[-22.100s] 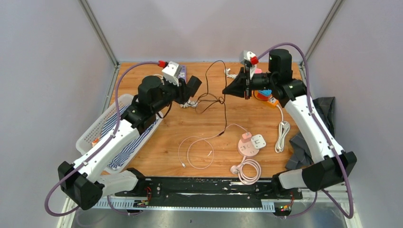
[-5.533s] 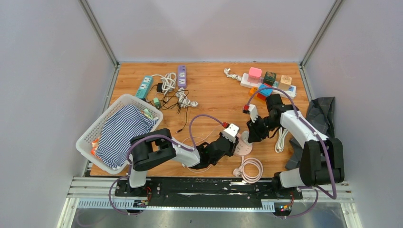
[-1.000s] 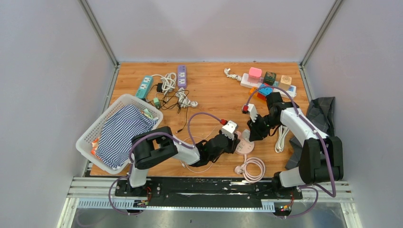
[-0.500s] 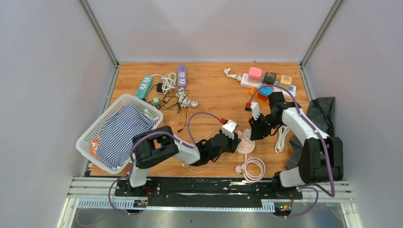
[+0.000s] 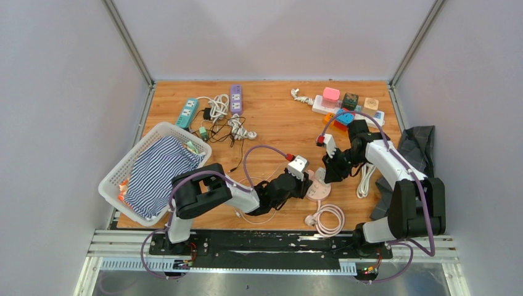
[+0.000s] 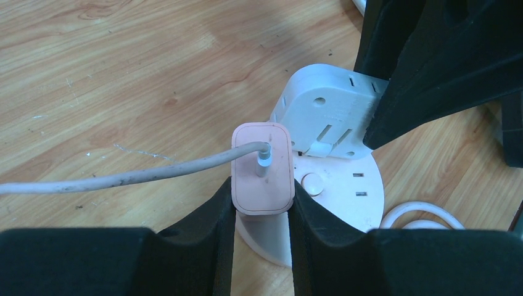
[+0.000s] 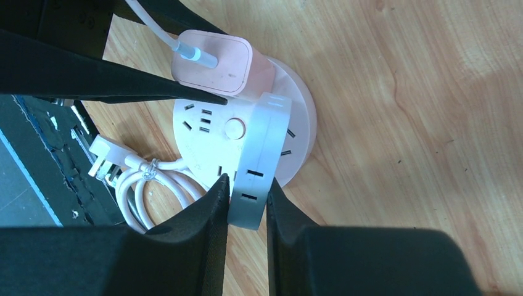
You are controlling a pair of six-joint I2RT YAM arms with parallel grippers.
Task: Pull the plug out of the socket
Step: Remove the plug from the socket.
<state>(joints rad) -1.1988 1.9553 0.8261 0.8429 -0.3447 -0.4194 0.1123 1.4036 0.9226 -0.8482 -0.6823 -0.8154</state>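
From above, the table (image 5: pixel 277 123) carries a basket (image 5: pixel 161 125) at its left edge. Near the front, both arms bend low over the round socket (image 5: pixel 319 192). In that view the left gripper (image 5: pixel 302 185) and right gripper (image 5: pixel 325 176) partly hide what they hold.

The wrist views settle it. The right wrist view shows the socket's face (image 7: pixel 206 139) with its slots and button. There the right gripper (image 7: pixel 247 191) is closed narrowly on a white adapter (image 7: pixel 259 160) that stands across that face.

The left wrist view shows the pink plug (image 6: pixel 262 169) end-on, standing at the socket's (image 6: pixel 361 197) rim. Its cord (image 6: pixel 123 176) runs off to the left. The left gripper (image 6: pixel 262 196) is drawn in on the plug, with its fingers (image 6: pixel 216 209) pressed flat against the two side faces and the plug's top just past the fingertips. The adapter (image 6: pixel 327 114) stands close behind the plug, with the right fingers on it.
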